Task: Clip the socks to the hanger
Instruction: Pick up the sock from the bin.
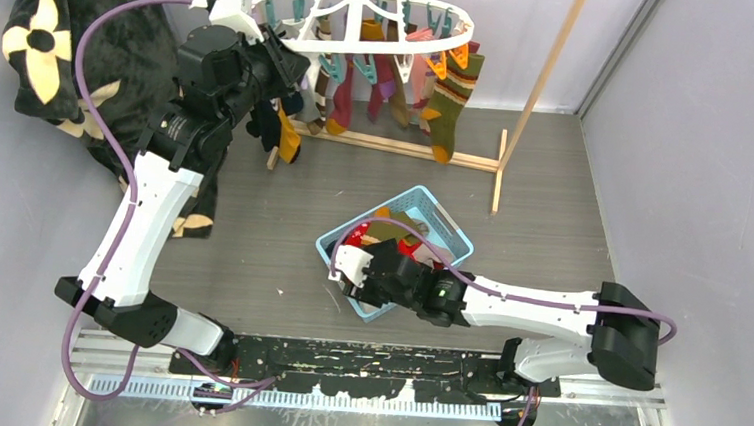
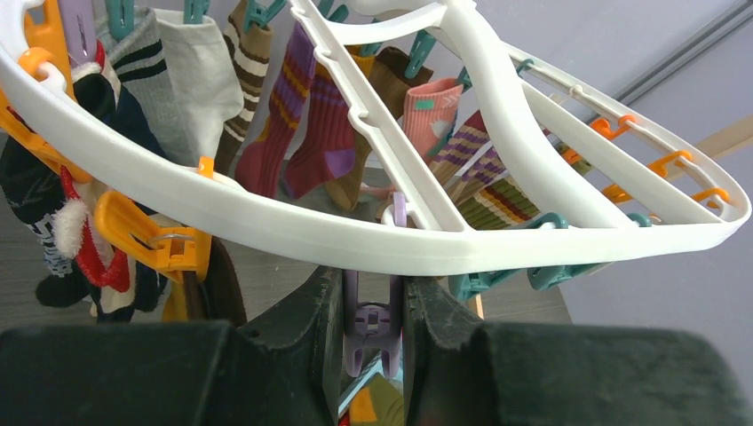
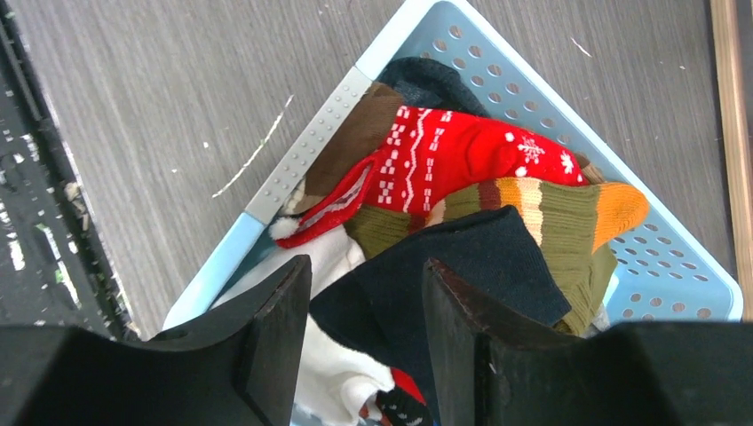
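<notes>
The white oval hanger [image 1: 463, 24] hangs from the wooden rack with several socks [image 1: 456, 103] clipped under it. My left gripper [image 1: 289, 52] is up at its left near rim. In the left wrist view the gripper [image 2: 373, 306] is shut on a lilac clip [image 2: 373, 324] just under the rim [image 2: 355, 235], with hung socks [image 2: 302, 133] behind. My right gripper [image 1: 354, 272] is low over the near corner of the basket. In the right wrist view it [image 3: 368, 293] is open, astride a navy sock [image 3: 462, 257]. A red snowflake sock [image 3: 453, 160], an olive striped sock [image 3: 568, 213] and a white sock [image 3: 337, 355] lie around it.
The light blue lattice basket [image 1: 452, 233] sits mid-table, and its rim shows in the right wrist view [image 3: 302, 151]. The wooden pole rack [image 1: 548, 75] stands at the back. A black blanket with cream flowers [image 1: 65, 31] hangs at the far left. Grey walls close both sides.
</notes>
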Controlling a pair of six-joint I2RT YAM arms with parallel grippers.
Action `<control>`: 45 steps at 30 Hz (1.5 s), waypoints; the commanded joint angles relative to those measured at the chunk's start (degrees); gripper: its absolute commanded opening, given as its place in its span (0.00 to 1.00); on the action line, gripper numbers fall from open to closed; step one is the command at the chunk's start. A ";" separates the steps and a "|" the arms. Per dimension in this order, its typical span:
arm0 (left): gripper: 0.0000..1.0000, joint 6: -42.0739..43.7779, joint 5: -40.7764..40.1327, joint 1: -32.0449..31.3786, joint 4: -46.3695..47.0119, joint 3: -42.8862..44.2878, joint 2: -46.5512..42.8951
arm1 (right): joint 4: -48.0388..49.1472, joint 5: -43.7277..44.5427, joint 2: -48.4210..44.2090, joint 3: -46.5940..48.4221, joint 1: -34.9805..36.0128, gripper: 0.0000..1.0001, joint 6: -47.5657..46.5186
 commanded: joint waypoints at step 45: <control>0.08 0.16 2.03 0.49 -0.59 3.66 -1.86 | 19.21 3.97 -8.81 -10.53 -1.49 0.45 15.57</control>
